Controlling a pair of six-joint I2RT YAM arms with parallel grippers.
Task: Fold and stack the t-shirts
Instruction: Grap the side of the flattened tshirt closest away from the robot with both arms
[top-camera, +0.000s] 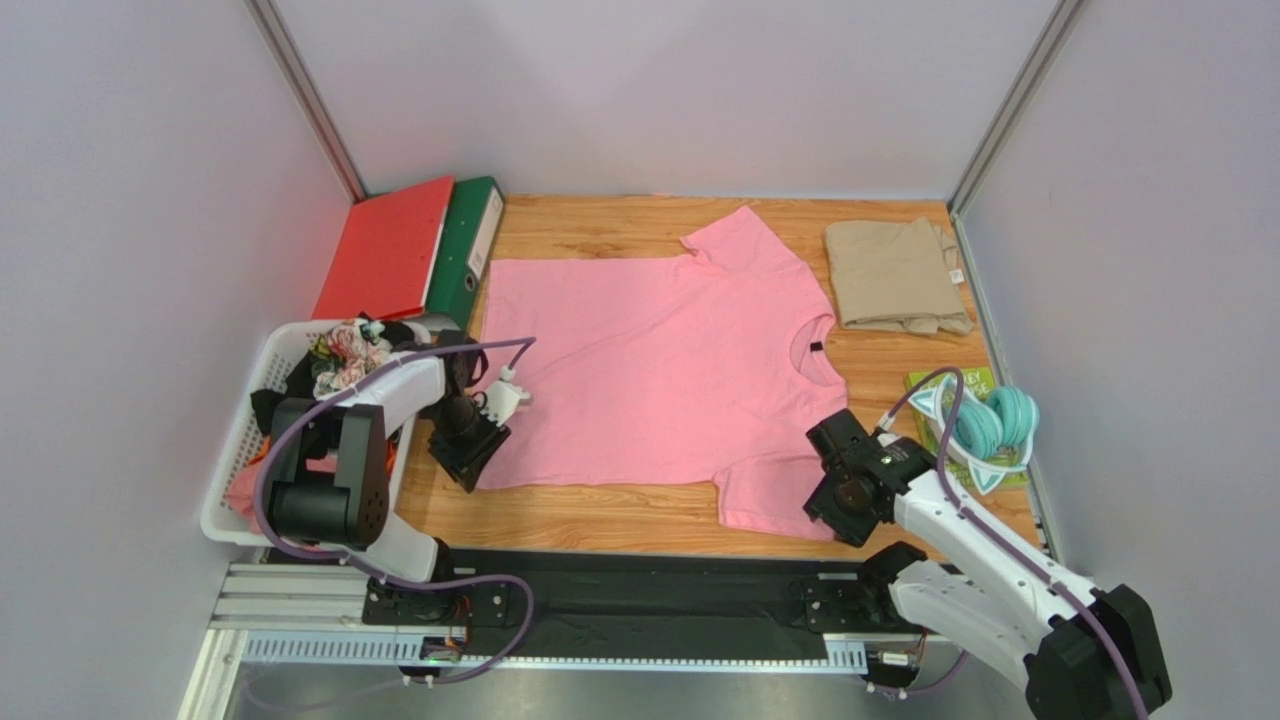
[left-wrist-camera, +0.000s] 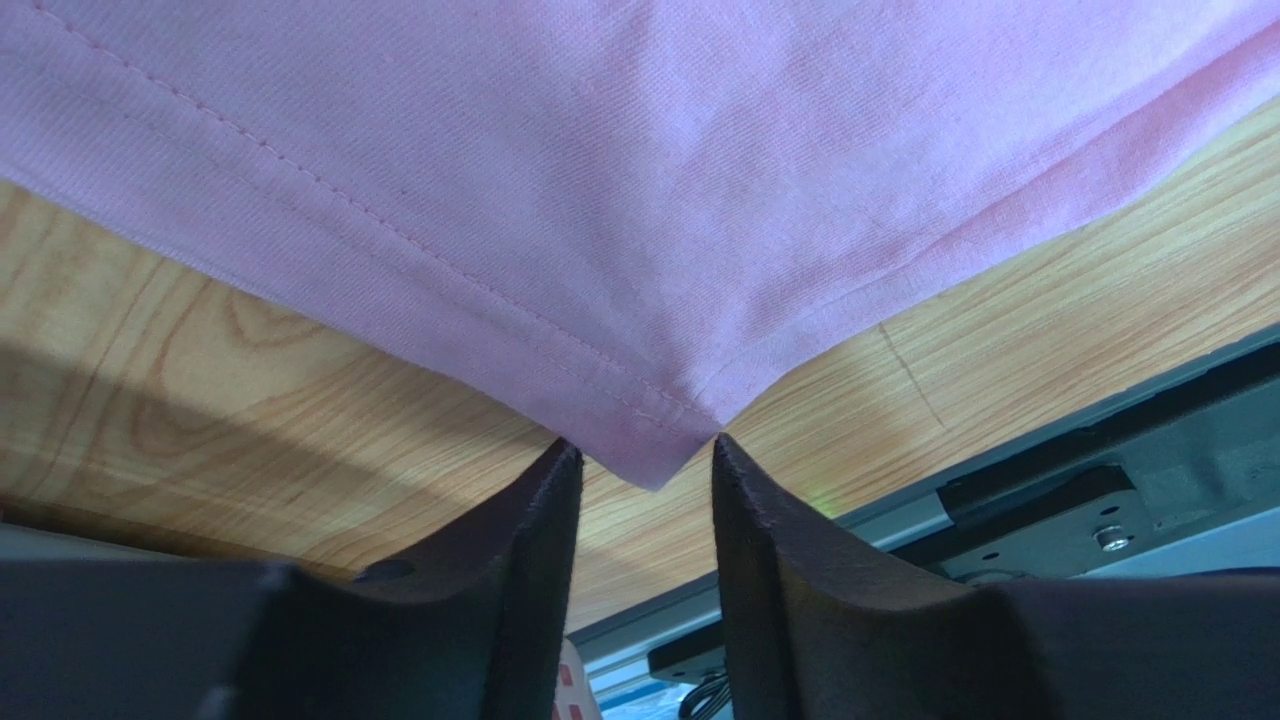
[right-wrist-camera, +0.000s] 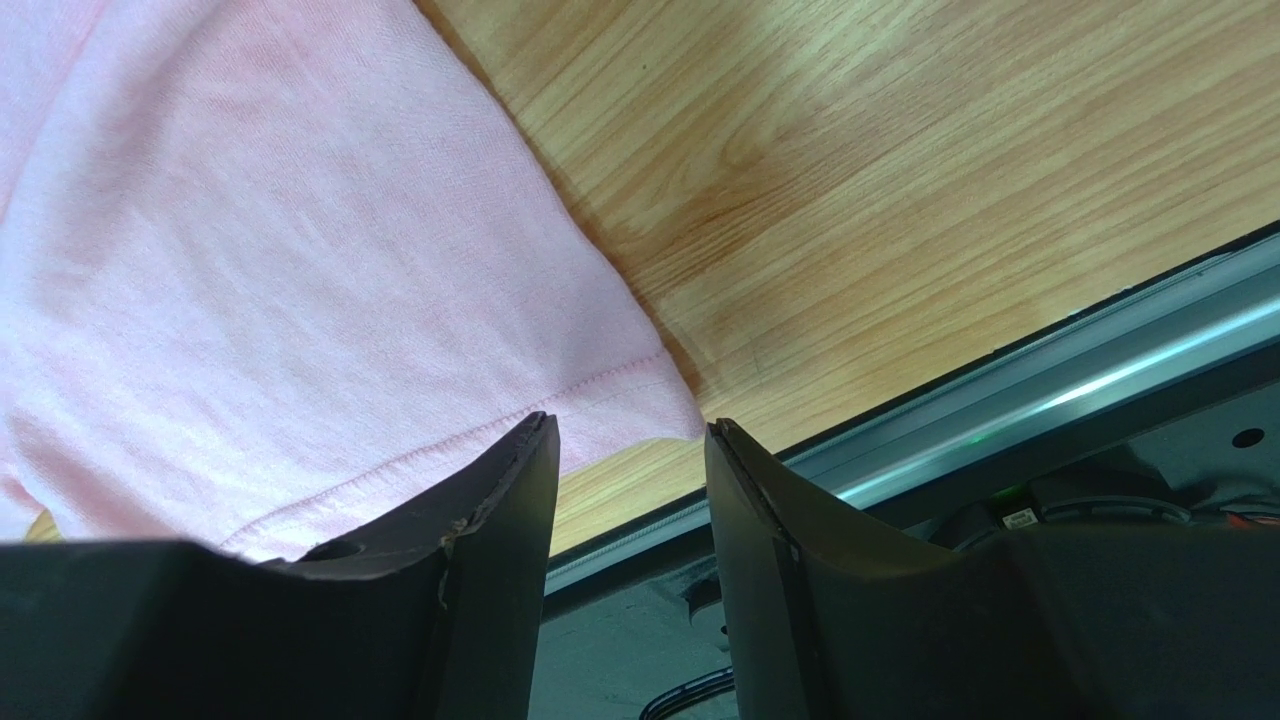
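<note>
The pink t-shirt (top-camera: 661, 368) lies spread flat on the wooden table (top-camera: 601, 518), collar to the right with a small dark label. The khaki t-shirt (top-camera: 896, 275) rests folded at the back right. My left gripper (top-camera: 469, 450) sits at the shirt's near-left hem corner. In the left wrist view that corner (left-wrist-camera: 657, 465) points into the gap of the open left gripper (left-wrist-camera: 643, 444), not pinched. My right gripper (top-camera: 839, 495) is at the near sleeve. In the right wrist view the sleeve's hemmed corner (right-wrist-camera: 661, 405) lies just ahead of the open right gripper (right-wrist-camera: 628, 426).
A red binder (top-camera: 388, 248) and a green binder (top-camera: 469, 240) lie at the back left. A white basket (top-camera: 241, 432) with mixed items stands at the left edge. Teal headphones (top-camera: 995, 423) rest on a green packet at the right. The metal rail (right-wrist-camera: 1052, 390) runs along the table's near edge.
</note>
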